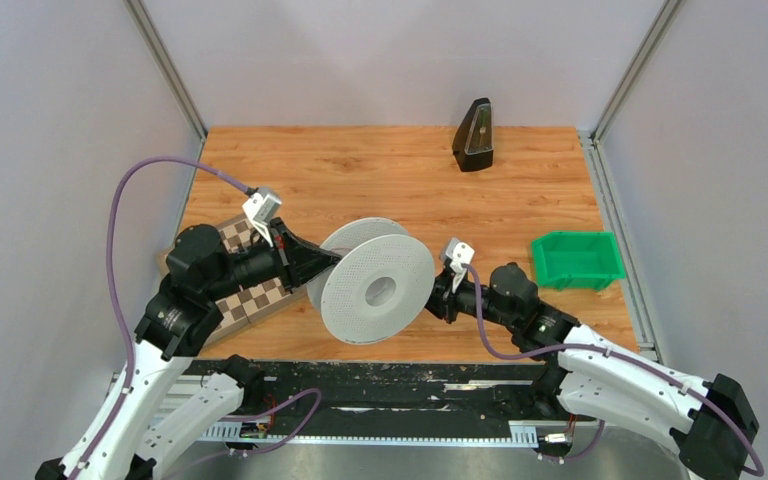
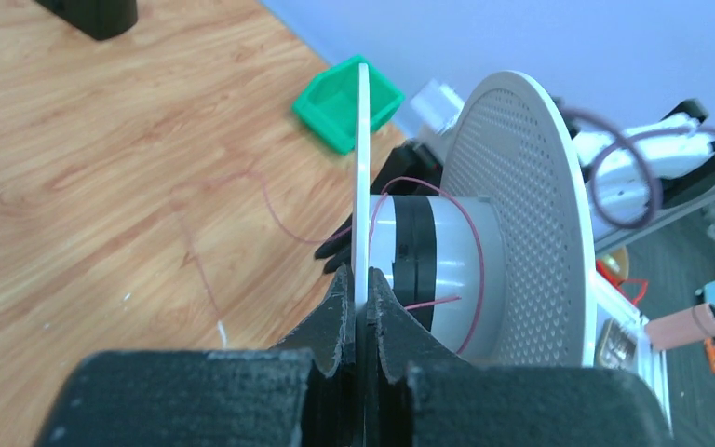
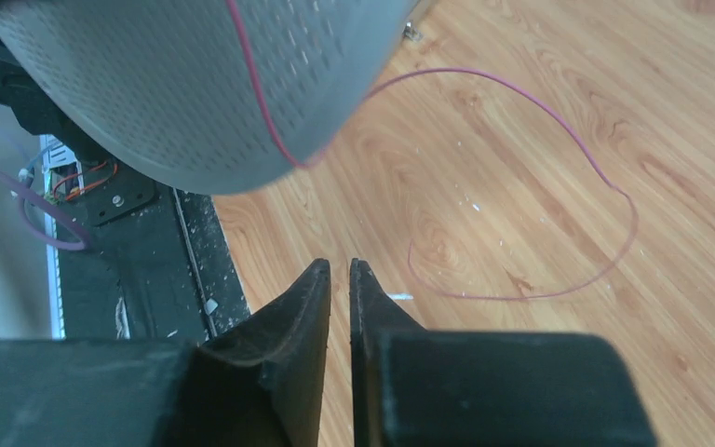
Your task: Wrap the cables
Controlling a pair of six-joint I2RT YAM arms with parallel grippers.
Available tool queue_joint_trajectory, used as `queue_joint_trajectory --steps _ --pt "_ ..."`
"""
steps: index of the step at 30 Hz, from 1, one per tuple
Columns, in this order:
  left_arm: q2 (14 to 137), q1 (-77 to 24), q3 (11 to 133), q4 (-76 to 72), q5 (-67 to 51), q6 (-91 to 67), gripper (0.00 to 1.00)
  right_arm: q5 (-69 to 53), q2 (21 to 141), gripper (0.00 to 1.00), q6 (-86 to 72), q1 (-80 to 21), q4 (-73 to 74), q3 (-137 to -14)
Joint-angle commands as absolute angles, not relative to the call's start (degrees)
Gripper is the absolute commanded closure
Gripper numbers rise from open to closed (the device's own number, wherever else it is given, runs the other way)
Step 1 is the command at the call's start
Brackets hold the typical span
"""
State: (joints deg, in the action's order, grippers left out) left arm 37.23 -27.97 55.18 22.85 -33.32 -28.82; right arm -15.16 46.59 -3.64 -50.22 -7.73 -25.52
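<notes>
L gripper [image 2: 361, 279] was clamped on a flange of the white perforated plastic spool [image 1: 375, 285], held up on edge above mid wooden table [image 1: 360, 170], thin pinkish-red wire [image 3: 631, 203] trailing off its hub onto the boards, while R gripper [image 3: 339, 265] sat beside it, barely parted, empty.

A light wooden surface [image 1: 380, 170] fills the enclosure, with plain pale walls [image 1: 400, 50] behind and on both sides. Aluminium posts [image 1: 165, 65] rise at the back corners; the light is even.
</notes>
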Motion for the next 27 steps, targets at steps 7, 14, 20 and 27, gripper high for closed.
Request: queue_joint_trajectory --steps 7,14,20,27 --pt "36.63 -27.76 57.00 11.31 -32.51 -39.64 1.00 -13.21 44.25 0.66 -2.77 -50.40 -31.62 -16.85" --pt "38.84 -27.72 59.58 11.00 -31.65 -41.59 1.00 -13.08 43.68 0.44 -0.29 -50.45 -44.16 -10.36" --pt "39.78 -27.77 60.30 8.93 -31.22 -43.68 1.00 -19.60 54.78 0.35 1.05 -51.13 -59.78 -7.56" --pt "39.69 -27.76 60.69 7.47 -30.30 -45.27 1.00 -21.87 71.14 0.31 2.53 -52.41 -67.30 -13.68"
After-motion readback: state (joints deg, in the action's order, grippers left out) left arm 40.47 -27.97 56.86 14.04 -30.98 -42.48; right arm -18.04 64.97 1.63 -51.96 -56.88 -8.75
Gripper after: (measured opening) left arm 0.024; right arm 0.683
